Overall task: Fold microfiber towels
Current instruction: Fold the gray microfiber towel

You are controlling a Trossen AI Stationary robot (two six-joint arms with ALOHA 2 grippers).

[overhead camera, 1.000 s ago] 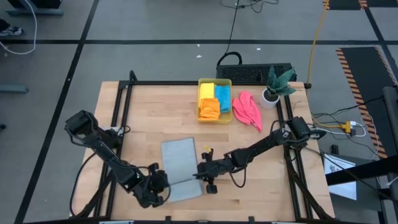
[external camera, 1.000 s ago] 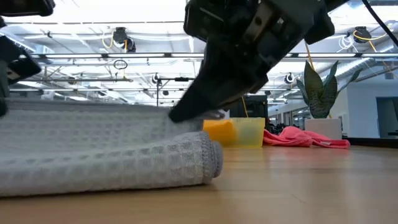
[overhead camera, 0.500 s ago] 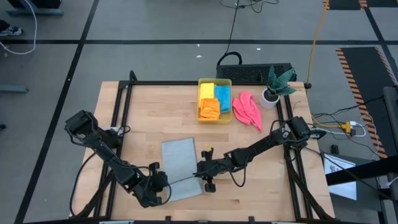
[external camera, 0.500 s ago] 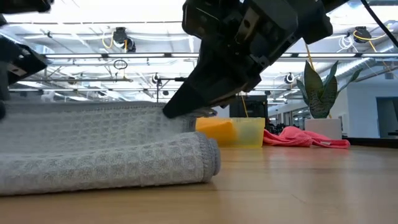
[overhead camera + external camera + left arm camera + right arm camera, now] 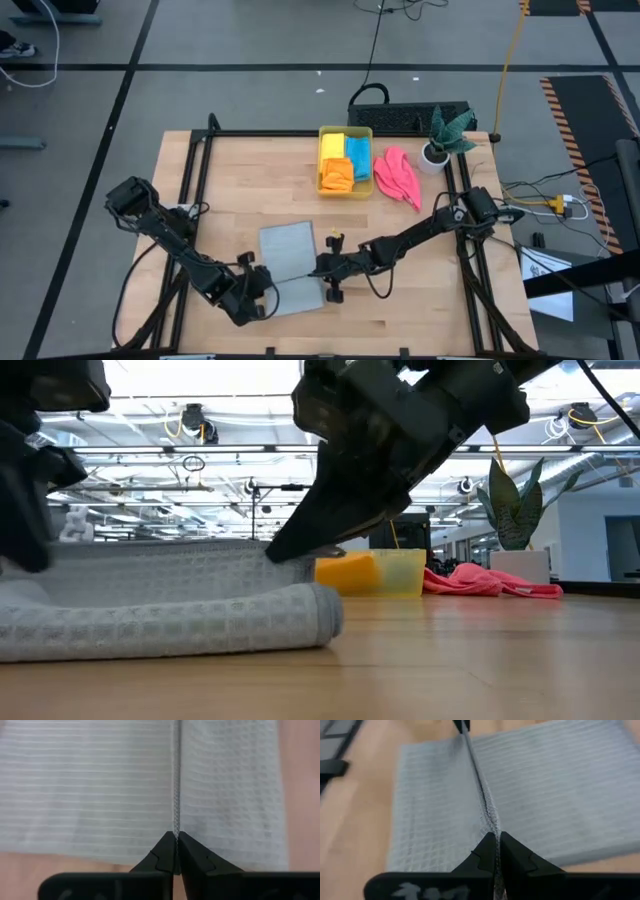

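**Both grippers pinching the grey towel's edge**

You are looking at a wooden table (image 5: 230,180) inside a black frame, with a wide hall and ceiling lights behind it in the low view. The grey towel (image 5: 290,262) is lying near the front middle of the table, partly folded over itself, its rounded fold facing the low camera (image 5: 200,622).

Your left gripper (image 5: 262,288) is sitting at the towel's front left corner, fingers pressed together on a thin ridge of grey cloth (image 5: 175,810). Your right gripper (image 5: 322,270) is gripping the same edge from the towel's right side, fingers closed on the cloth (image 5: 492,851).

Farther back, the yellow bin (image 5: 345,161) is holding the yellow towel (image 5: 331,147), the blue towel (image 5: 358,157) and the orange towel (image 5: 336,176). The pink towel (image 5: 397,176) is lying crumpled just beside the bin, near the plant (image 5: 445,135).
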